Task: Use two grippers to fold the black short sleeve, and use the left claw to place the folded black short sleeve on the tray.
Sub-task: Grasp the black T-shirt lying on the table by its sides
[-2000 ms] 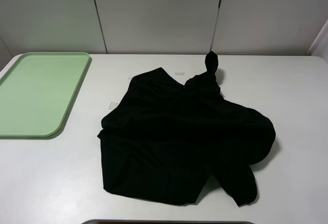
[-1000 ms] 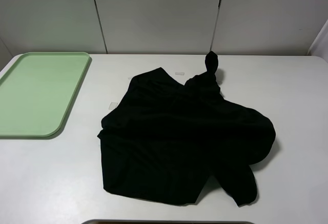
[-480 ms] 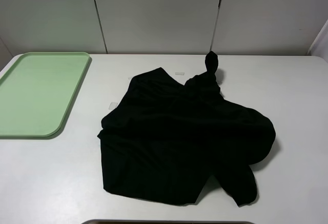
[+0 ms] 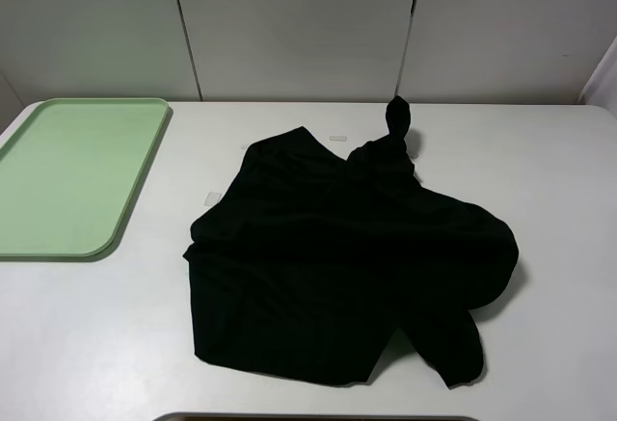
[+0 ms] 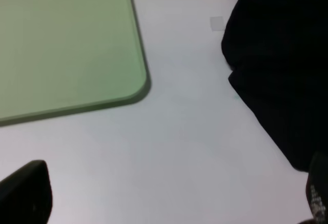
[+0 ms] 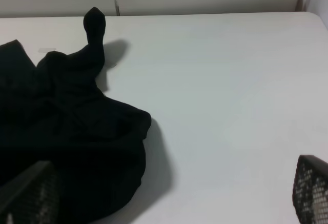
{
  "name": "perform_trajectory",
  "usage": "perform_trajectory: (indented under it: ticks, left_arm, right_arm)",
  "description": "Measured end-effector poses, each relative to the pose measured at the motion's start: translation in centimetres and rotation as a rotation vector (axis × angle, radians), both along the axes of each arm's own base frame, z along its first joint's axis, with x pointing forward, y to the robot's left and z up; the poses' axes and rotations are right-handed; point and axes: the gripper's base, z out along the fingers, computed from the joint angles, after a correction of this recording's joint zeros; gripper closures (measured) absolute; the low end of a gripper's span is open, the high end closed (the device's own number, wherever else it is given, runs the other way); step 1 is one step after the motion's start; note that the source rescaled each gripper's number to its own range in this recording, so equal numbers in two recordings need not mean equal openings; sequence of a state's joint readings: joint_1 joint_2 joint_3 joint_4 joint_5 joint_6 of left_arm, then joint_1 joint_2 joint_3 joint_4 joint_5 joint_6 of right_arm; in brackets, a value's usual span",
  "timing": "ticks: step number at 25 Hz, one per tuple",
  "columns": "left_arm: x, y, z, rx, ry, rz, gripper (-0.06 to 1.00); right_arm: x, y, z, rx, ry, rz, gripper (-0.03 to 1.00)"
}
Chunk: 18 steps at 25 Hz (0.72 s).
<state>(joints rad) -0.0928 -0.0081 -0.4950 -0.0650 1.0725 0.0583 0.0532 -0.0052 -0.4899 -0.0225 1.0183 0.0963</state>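
Jaws on both arms stand wide apart, with nothing between them (only the dark fingertips show in each wrist view). The left gripper [image 5: 170,196] hangs above bare desk [image 4: 549,161], over the gap between the tray [image 4: 67,175] and the black short sleeve [image 4: 347,267]. The right gripper [image 6: 169,190] hangs over the shirt's right side, one mesh-patterned tip in front of the cloth and the other over bare desk.

The shirt lies unfolded and rumpled in the middle of the desk, spreading toward the near edge. It is plain matte black wherever it shows, and I can read no print or label on it. One twisted piece of cloth stands upright at its far side, toward the far edge, and throws a shadow on the white top. A narrower flap trails out at its near right.

The pale green tray sits flat in the far left corner, its long side along the left edge, apart from the shirt and carrying nothing.

Two small whitish tape strips [image 4: 337,138] are stuck to the desk just beside the shirt's far and left borders. Pale wall panels [image 4: 289,26] rise behind the far edge.
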Motion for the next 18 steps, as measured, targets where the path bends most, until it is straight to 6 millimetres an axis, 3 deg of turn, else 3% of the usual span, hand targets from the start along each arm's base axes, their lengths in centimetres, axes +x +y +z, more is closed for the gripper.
perform_trajectory:
  ticks: [14,18]
  left_arm:
    - [-0.2,-0.8,0.2,-0.06,-0.011,-0.131,-0.06]
    - [-0.1,-1.4,0.6,-0.066,-0.034,-0.218,-0.06]
  right_arm:
    - [0.0,0.2,0.0,0.019,0.002,0.012,-0.03]
    - [1.4,0.9,0.9,0.079,0.041,0.065,-0.03]
